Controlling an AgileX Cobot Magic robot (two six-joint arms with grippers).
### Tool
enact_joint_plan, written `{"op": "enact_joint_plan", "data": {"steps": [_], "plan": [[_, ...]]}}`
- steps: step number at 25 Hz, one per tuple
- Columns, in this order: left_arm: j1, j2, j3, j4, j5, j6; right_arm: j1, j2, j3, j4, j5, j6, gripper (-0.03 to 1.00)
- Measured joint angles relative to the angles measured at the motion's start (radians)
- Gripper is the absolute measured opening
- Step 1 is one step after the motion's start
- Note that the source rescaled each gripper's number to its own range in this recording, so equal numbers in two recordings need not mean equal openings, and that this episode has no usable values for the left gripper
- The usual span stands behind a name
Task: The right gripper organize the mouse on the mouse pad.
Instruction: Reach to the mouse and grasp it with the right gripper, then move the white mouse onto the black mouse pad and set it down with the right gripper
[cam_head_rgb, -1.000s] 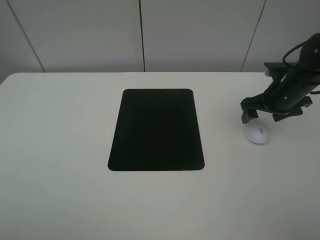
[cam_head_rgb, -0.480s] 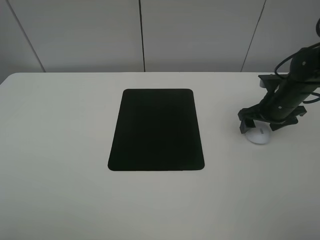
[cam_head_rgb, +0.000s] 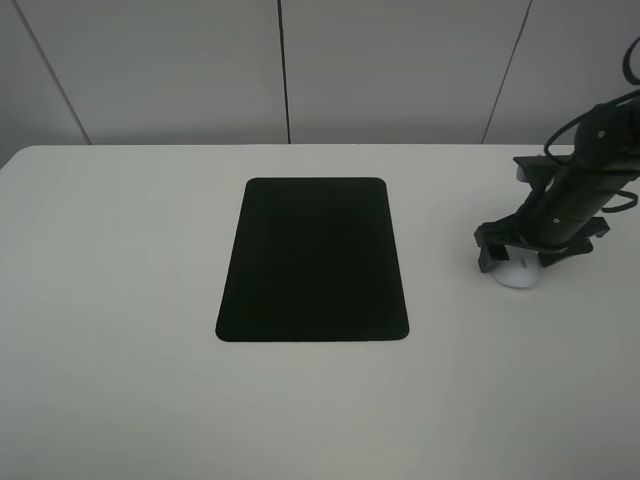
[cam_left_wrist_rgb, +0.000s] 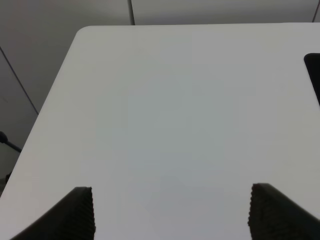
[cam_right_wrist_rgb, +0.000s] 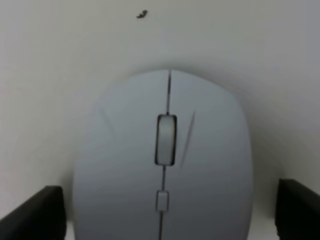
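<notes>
The white mouse (cam_head_rgb: 518, 276) lies on the table at the right, well apart from the black mouse pad (cam_head_rgb: 314, 258) in the middle. My right gripper (cam_head_rgb: 528, 256) is lowered over the mouse and hides part of it. In the right wrist view the mouse (cam_right_wrist_rgb: 164, 165) fills the space between the two open fingertips (cam_right_wrist_rgb: 45, 212), with its grey scroll wheel facing up. The fingers stand on either side of the mouse and do not press it. My left gripper (cam_left_wrist_rgb: 170, 212) is open and empty over bare table, and the pad's edge (cam_left_wrist_rgb: 314, 75) shows at the side.
The white table (cam_head_rgb: 120, 300) has rounded far corners and a grey panelled wall behind it. A small dark speck (cam_right_wrist_rgb: 142, 14) lies on the table beyond the mouse.
My right gripper has come down and a little toward the pad, from just behind the mouse to straddling it. The mouse and pad have not moved.
</notes>
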Motion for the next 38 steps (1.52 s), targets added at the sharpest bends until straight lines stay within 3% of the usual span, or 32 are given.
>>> {"op": "enact_joint_plan", "data": {"steps": [6, 8, 9, 10, 11, 12, 13, 38], "plan": [[0.000, 0.000, 0.000, 0.000, 0.000, 0.000, 0.000, 0.000, 0.000, -0.001, -0.001, 0.000, 0.99], [0.000, 0.000, 0.000, 0.000, 0.000, 0.000, 0.000, 0.001, 0.000, -0.007, -0.001, 0.000, 0.90], [0.000, 0.000, 0.000, 0.000, 0.000, 0.000, 0.000, 0.001, 0.000, -0.011, -0.003, 0.000, 0.77], [0.000, 0.000, 0.000, 0.000, 0.000, 0.000, 0.000, 0.001, 0.000, -0.012, -0.007, 0.000, 0.57], [0.000, 0.000, 0.000, 0.000, 0.000, 0.000, 0.000, 0.001, 0.000, -0.014, -0.009, 0.000, 0.33], [0.000, 0.000, 0.000, 0.000, 0.000, 0.000, 0.000, 0.001, 0.000, -0.015, -0.013, 0.000, 0.00], [0.000, 0.000, 0.000, 0.000, 0.000, 0.000, 0.000, 0.001, 0.000, -0.018, -0.018, 0.000, 0.04], [0.000, 0.000, 0.000, 0.000, 0.000, 0.000, 0.000, 0.001, 0.000, -0.019, -0.030, 0.000, 0.04]]}}
